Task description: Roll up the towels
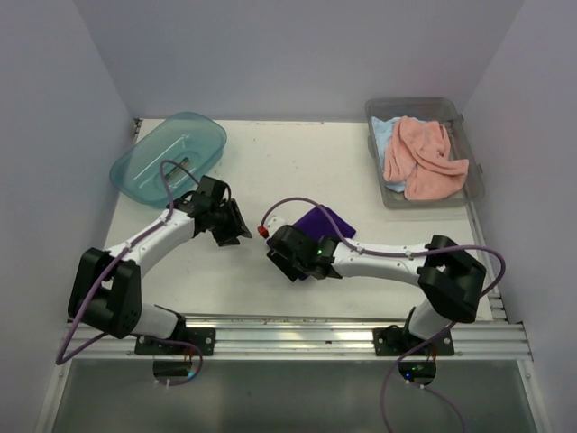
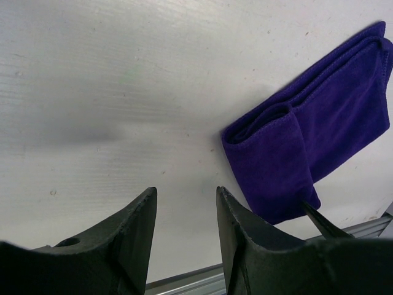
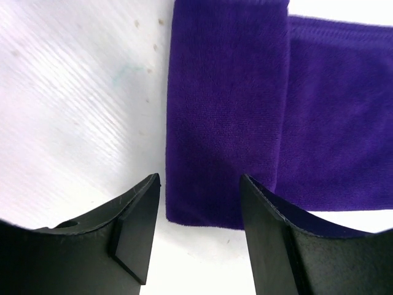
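Observation:
A dark purple towel [image 1: 329,219] lies on the white table near the middle, folded into a strip with one end rolled over. In the right wrist view that rolled end [image 3: 227,117] sits just past my right gripper [image 3: 199,178], whose jaws stand open around nothing. The right gripper [image 1: 297,253] hangs over the towel's near-left edge and hides part of it. My left gripper [image 1: 233,225] is open over bare table to the left, with the purple towel [image 2: 307,141] off to the right of the left gripper [image 2: 184,190]. A salmon pink towel [image 1: 424,158] and a light blue towel [image 1: 386,135] lie crumpled in the bin.
A clear grey bin [image 1: 473,194] stands at the back right. A teal translucent tub [image 1: 167,158] sits at the back left, just behind the left arm. A metal rail [image 1: 297,329] runs along the table's near edge.

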Controlling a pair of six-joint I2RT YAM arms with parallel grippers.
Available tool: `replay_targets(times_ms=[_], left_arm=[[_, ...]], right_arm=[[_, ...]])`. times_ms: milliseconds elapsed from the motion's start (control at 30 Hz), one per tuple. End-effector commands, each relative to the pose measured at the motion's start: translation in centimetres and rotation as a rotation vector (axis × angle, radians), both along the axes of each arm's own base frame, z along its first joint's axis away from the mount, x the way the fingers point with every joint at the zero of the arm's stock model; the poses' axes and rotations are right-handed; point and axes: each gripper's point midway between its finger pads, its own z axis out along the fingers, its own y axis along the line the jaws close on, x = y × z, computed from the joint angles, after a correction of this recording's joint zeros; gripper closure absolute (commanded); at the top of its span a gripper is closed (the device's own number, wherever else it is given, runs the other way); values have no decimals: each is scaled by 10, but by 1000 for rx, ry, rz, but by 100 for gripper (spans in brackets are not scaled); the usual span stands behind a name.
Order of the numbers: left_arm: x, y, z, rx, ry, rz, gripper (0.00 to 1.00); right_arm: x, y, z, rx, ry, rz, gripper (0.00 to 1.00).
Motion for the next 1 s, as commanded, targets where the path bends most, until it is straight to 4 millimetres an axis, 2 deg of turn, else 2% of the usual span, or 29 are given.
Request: replay_targets(times_ms=[0,200,367,467,567,600,633,667,700,767,800,967], left_arm=[[0,-2,11,-32,-35,2,53],[-4,-1,10,-28,-26,-2,53],[-6,-1,10,-37,-25,9,53],[-9,-1,9,-51,-17,24,53],[-16,-4,7,-82,-5,28,53],[-16,-6,8,-96,-12,28,53],[-21,-7,4,-107,-4,26,53],[-20,-12,9,-146,-23,20,52],[-20,-15,11,-168,-29,16,52],[-26,-22,11,-225,-21,11,50],[-23,-28,14,-251,-44,3,45],[-27,-48,5,-325,-51,-18,36]], right_arm=[[12,13,38,118,-86,-54,43],[8,12,16,67,-58,-46,46],[4,3,-24,-9,-19,-54,47],[2,0,-42,-27,-4,-71,53],[1,6,-40,15,0,-81,76],[2,11,-32,54,-3,-79,87],[-1,14,-30,76,8,-69,92],[-6,20,-26,111,31,-44,94],[-7,28,-14,166,32,-27,99],[-13,34,-8,210,52,-3,100],[-18,41,-5,245,81,21,100],[-35,53,8,361,166,60,100]])
